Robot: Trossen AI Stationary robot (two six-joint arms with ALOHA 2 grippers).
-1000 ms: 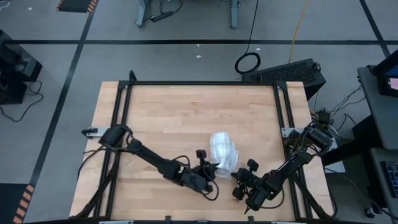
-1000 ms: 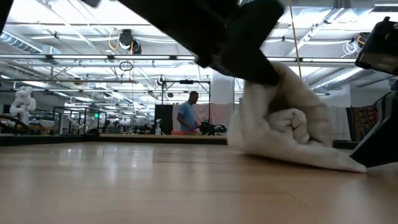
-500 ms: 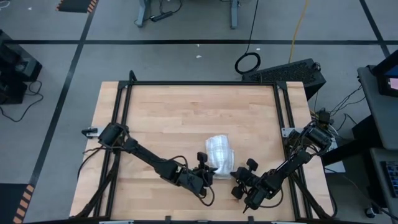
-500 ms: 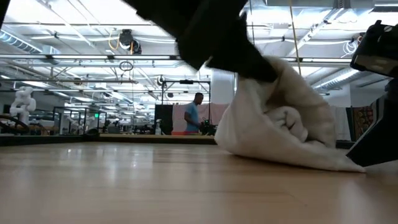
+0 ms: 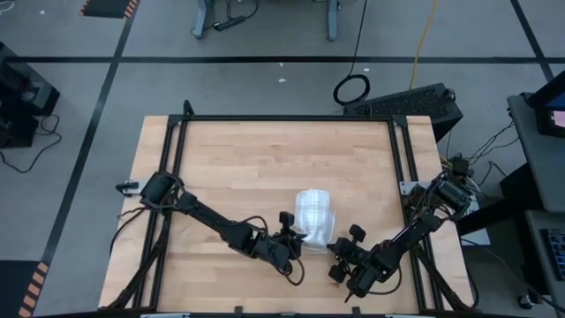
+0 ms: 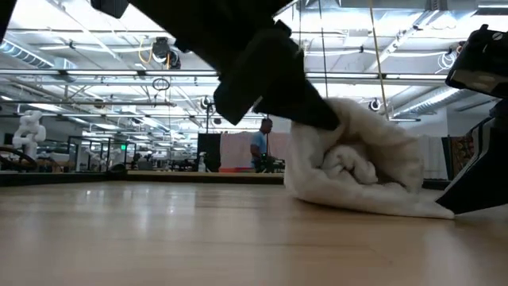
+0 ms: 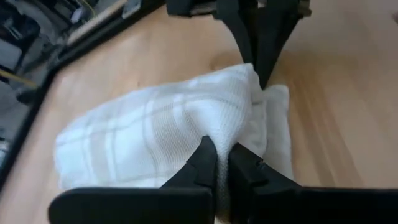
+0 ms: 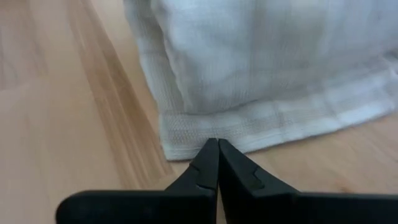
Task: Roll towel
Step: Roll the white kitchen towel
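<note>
Towel (image 5: 315,215) sits bunched in a loose roll near the front of the wooden table (image 5: 247,159), between the two arms. The left gripper (image 7: 222,163) has its fingers pinched tight on a fold of the cloth at the roll's near side, pressing that fold down onto the coil already wound, I'd guess about to let it go. The right gripper (image 8: 217,155) is fully closed with nothing in it, its tips just beside the towel's hemmed edge where it lies flat on the wood; it seems to be waiting, or pinning the tail. From table height, the coil's end shows as a spiral. Beyond the table is a large bright workshop, with a person (image 6: 259,148) standing far back.
</note>
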